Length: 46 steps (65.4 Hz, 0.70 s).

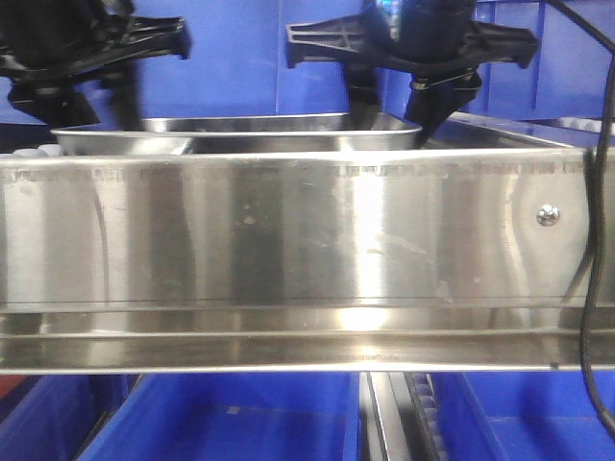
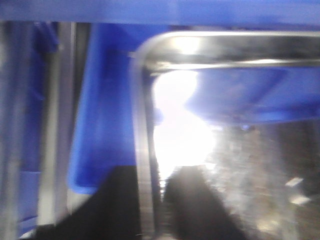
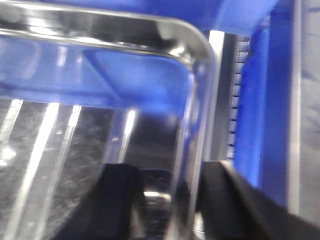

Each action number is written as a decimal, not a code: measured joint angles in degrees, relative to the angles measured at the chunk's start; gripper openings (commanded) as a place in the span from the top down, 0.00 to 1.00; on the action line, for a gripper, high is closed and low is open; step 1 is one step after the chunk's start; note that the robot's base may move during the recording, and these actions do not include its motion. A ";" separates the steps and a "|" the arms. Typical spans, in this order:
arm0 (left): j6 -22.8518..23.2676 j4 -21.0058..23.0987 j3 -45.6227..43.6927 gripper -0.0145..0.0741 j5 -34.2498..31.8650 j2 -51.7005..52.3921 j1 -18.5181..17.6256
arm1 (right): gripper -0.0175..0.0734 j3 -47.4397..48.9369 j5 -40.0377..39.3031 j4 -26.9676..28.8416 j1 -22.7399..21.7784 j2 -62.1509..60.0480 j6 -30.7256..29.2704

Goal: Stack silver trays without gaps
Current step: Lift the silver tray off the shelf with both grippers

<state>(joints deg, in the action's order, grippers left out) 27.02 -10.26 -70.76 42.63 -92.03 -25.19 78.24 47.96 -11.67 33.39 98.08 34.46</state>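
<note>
A silver tray (image 1: 240, 142) lies lengthwise behind the shelf rail, and only its near rim and side show. My left gripper (image 1: 101, 101) is at its left end and my right gripper (image 1: 396, 104) at its right end. In the left wrist view the tray's rim (image 2: 141, 125) runs between the two black fingers of the left gripper (image 2: 150, 210), which stand close on both sides. In the right wrist view the right gripper (image 3: 170, 205) straddles the rim (image 3: 200, 100) with a visible gap inside. A second rim line shows at the far end; whether it is a nested tray I cannot tell.
A broad flat steel shelf rail (image 1: 288, 230) with a screw (image 1: 548, 215) fills the foreground. Blue plastic bins stand behind (image 1: 240, 67) and below (image 1: 240, 423) it, and beside the tray (image 2: 100, 125) (image 3: 260, 100). A black cable (image 1: 601, 240) hangs at the right edge.
</note>
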 measured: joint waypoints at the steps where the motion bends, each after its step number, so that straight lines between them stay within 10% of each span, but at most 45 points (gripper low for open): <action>1: 0.00 -0.11 0.00 0.85 0.00 0.00 0.09 | 0.72 0.00 0.01 -0.19 0.00 0.09 0.00; 10: 0.02 -0.23 0.00 0.84 0.21 0.00 0.14 | 0.91 0.13 0.49 -0.99 -0.21 0.34 0.52; 46: 0.13 -0.05 0.00 0.84 1.12 3.62 0.14 | 0.89 0.26 2.36 -5.88 1.74 -1.90 3.25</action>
<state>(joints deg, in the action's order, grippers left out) 27.15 -10.31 -70.76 43.75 -88.41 -25.05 78.50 50.32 -17.55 35.13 96.18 37.71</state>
